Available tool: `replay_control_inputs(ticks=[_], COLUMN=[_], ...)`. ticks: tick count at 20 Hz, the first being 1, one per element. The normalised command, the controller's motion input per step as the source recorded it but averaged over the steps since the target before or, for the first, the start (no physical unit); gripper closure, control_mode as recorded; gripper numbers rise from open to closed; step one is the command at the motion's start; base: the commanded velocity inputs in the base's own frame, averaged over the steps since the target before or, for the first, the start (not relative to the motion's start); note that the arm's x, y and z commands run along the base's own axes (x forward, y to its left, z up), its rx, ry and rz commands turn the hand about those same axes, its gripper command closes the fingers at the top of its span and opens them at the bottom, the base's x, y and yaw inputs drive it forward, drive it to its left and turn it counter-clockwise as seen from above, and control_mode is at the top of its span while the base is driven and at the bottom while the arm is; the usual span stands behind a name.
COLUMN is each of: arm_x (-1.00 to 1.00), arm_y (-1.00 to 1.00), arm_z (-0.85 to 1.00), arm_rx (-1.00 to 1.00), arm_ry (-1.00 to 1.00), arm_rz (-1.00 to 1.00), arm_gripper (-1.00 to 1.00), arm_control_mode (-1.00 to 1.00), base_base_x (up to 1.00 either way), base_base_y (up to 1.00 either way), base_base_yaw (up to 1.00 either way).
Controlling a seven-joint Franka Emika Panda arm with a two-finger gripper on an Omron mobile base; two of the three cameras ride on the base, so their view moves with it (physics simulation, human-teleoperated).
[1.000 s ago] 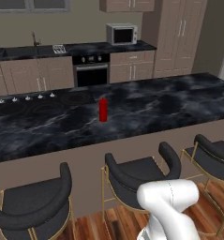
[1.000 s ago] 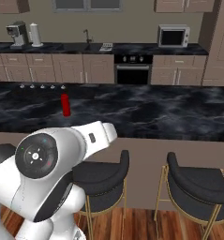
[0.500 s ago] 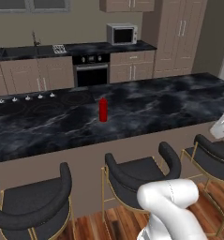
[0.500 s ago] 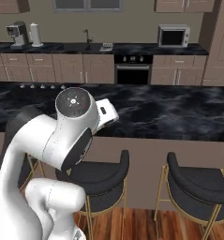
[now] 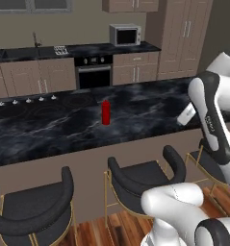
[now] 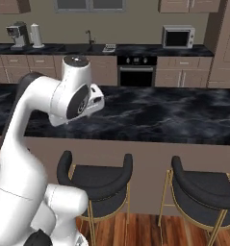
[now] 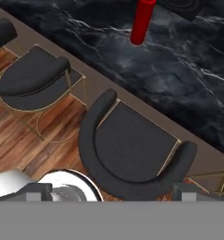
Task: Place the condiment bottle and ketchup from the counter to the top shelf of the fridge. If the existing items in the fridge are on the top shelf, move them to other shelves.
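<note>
Ketchup [image 5: 106, 112] stands upright on the counter [image 5: 150, 103] in the left base view — likely light, smooth, slippery. Right base view: the arm rises before the slab. Hand view: gripper [image 7: 108, 193] spread wide, empty; grasp the bottle mid-body.

Beige cabinets [image 5: 34, 79] line the rear wall. Microwave [image 5: 124, 35] right of oven [image 5: 93, 72]. Black stools [image 6: 98, 180] on wood floor [image 7: 24, 145].

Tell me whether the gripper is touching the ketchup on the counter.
Apart. In the hand view the ketchup stands on the counter far above the open gripper, whose fingertips hang over a stool, with bare counter and stool between.
</note>
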Motion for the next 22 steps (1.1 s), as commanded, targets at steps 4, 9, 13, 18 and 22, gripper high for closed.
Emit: replay_control_inputs(ticks=[4,9,13,18,22], arm_x=[0.81,0.72,0.43,0.09,0.0], arm_y=[0.89,0.6,0.57,0.39,0.42], arm_z=[-0.35,-0.21,-0.25,-0.18,-0.14], arm_rx=[0.09,0.19,0.22,0.04,0.0], arm_ry=[0.11,0.02,-0.01,-0.17,-0.32], arm_rz=[-0.17,-0.29,-0.38,-0.38,-0.35], arm_gripper=[-1.0,-1.0,-1.0,-1.0,-1.0], arm_control_mode=[-1.0,-1.0,-1.0,-1.0,-1.0], base_base_x=[0.0,0.0,0.0,0.0,0.0], base_base_y=[0.0,0.0,0.0,0.0,0.0], base_base_yaw=[0.0,0.0,0.0,0.0,0.0])
